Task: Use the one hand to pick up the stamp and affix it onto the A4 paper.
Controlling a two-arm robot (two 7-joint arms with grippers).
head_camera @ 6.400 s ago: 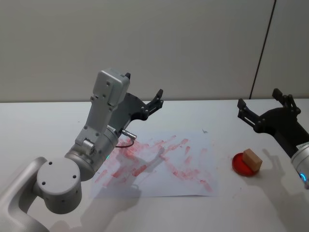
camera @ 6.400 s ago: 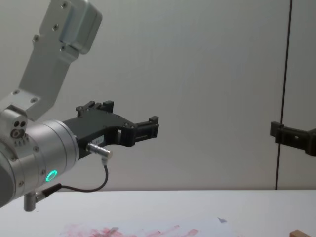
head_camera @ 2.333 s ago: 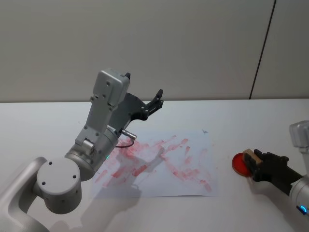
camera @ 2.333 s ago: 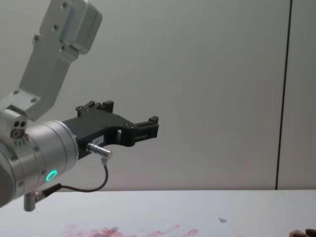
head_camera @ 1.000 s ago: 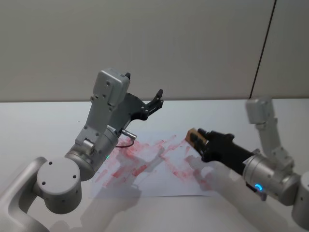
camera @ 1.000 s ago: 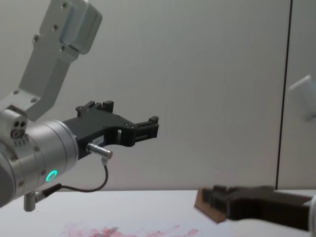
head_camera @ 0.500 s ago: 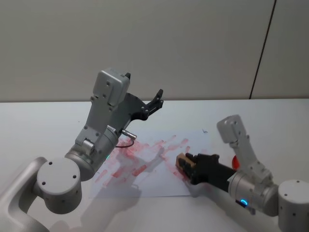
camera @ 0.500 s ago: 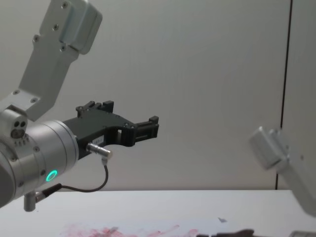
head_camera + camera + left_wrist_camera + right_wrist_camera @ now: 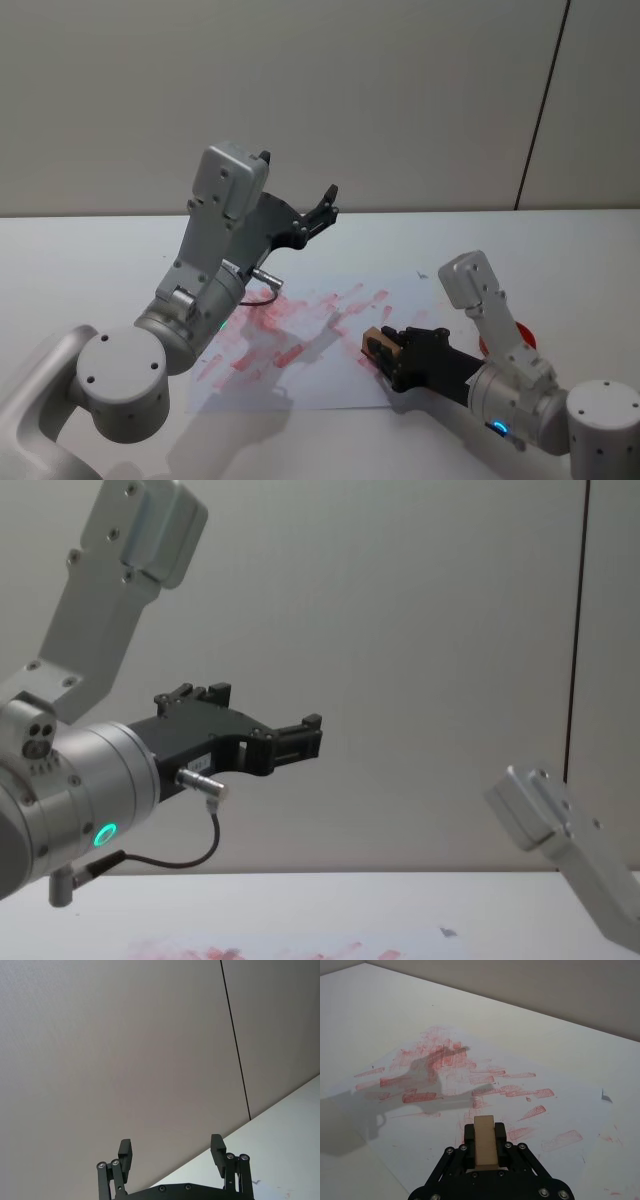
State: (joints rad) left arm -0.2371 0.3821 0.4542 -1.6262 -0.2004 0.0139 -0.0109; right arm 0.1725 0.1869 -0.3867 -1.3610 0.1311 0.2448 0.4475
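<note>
Over the bench (image 9: pixel 80 260), head view: the right gripper (image 9: pixel 383 347) has its fingers clamped on the stamp (image 9: pixel 373 338) at the near right of the A4 paper (image 9: pixel 405 283); the left gripper (image 9: pixel 312 214) hangs raised. Left wrist view: its 2 fingers spread wide, empty. Right wrist view: stamp over red smears (image 9: pixel 420 1096)

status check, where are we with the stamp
Right gripper shut on stamp, low over A4 paper, near right part; contact unclear. Left gripper open, parked high by the paper's far left. Nothing in the way.
</note>
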